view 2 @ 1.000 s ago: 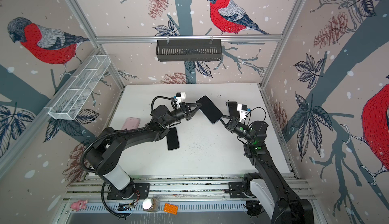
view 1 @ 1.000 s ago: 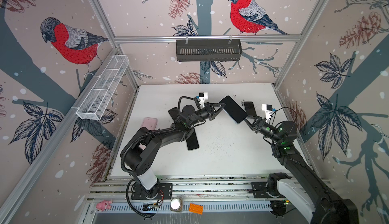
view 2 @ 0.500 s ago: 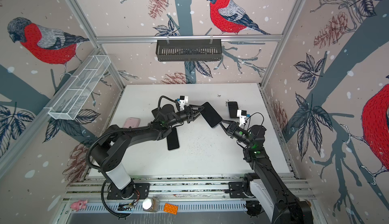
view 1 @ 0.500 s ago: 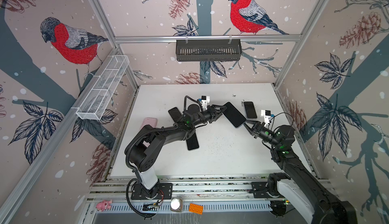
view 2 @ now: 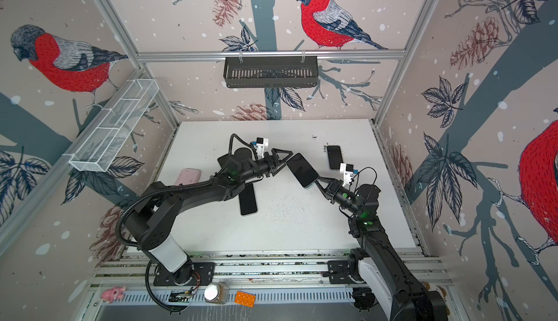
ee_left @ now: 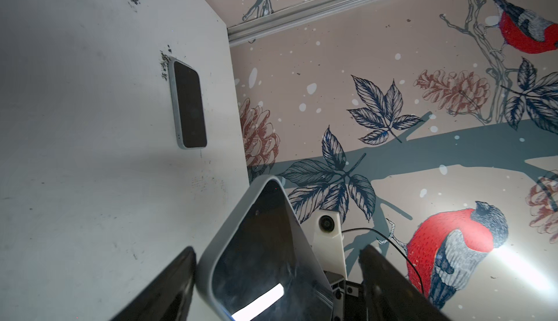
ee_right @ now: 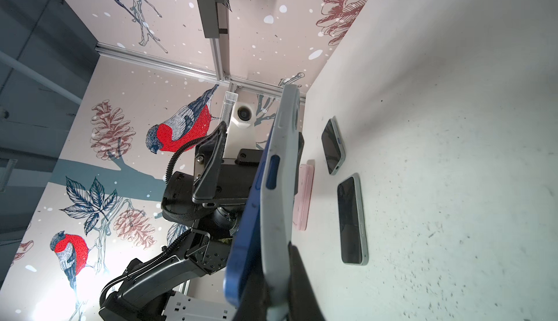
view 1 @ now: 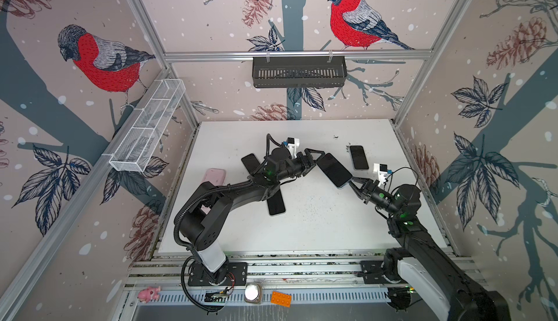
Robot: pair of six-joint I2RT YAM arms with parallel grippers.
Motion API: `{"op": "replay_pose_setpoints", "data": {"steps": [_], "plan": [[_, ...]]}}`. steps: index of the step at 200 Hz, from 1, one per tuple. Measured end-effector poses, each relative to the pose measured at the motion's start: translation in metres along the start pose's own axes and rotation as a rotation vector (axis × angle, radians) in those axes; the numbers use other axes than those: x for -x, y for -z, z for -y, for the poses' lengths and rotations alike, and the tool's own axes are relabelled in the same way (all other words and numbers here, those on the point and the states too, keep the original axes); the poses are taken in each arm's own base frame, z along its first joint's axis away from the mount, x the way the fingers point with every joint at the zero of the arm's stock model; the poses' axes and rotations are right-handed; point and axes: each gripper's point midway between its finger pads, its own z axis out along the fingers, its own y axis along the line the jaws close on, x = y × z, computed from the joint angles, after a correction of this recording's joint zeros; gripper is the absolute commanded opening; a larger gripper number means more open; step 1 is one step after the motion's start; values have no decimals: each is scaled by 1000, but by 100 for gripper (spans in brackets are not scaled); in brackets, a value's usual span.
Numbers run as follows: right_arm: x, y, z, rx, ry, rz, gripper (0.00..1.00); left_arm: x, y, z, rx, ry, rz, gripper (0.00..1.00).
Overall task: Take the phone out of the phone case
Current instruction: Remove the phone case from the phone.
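Left gripper (view 1: 317, 160) with jaws spread wide in both top views, one finger either side of the far end of the phone (view 1: 334, 170), gripping nothing. Right gripper (view 1: 354, 180) clamped on the near end of that phone's case, holding it tilted in the air over the white table (view 1: 317, 232), right of centre. Light rim of the phone case (view 1: 342, 186) just visible at the held end. Lying flat on the table: a spare phone (view 1: 358, 157) toward the far right, two dark phones (view 1: 276, 204) partly under the left arm (view 1: 241, 189), and a pink case (view 1: 215, 176) by the left edge.

Left wrist view: dark phone screen (ee_left: 259, 244) in the grey phone case (ee_left: 231, 235), between two black fingers (ee_left: 169, 292). Clear gap to one finger; the other just beside the case rim, contact uncertain. Beyond, the spare phone (ee_left: 190, 108) face up on the table (ee_left: 90, 183) near its edge.

Right wrist view: phone edge-on, blue side (ee_right: 241, 238) alongside the grey phone case (ee_right: 279, 214), a blue button showing through a case cut-out; seating in the case along that side unclear. Right gripper (ee_right: 276, 298) pinching only the case between dark fingers (ee_right: 303, 280). One left finger (ee_right: 211, 165) standing off from the phone. On the table beyond, the two dark phones (ee_right: 351, 220) and the pink case (ee_right: 303, 195).
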Motion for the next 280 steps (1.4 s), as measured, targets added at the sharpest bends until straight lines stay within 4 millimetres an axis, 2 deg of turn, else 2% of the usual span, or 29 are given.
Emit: {"op": "replay_pose_setpoints", "data": {"steps": [36,59,81,115,128,158,190,243,280], "plan": [[-2,3,5,-7,-9,8,1,5,8,-5,81,-68,36,85],[-4,5,10,-15,-14,17,1,6,13,15,98,-177,70,85],[-5,6,18,-34,-29,29,2,-14,14,39,98,-314,50,85],[-8,8,30,-60,-55,30,1,-49,1,88,119,-607,10,82],[-8,8,32,-65,-59,36,1,-63,-6,94,161,-718,-11,78],[-8,9,33,-68,-59,42,1,-83,-14,72,333,-889,-58,68],[-8,10,35,-76,-67,45,1,-113,-23,57,436,-1042,-140,66],[-9,11,35,-76,-64,50,1,-122,-29,35,543,-1141,-177,60],[-9,12,35,-75,-63,51,1,-121,-31,21,594,-1170,-185,58]]}}
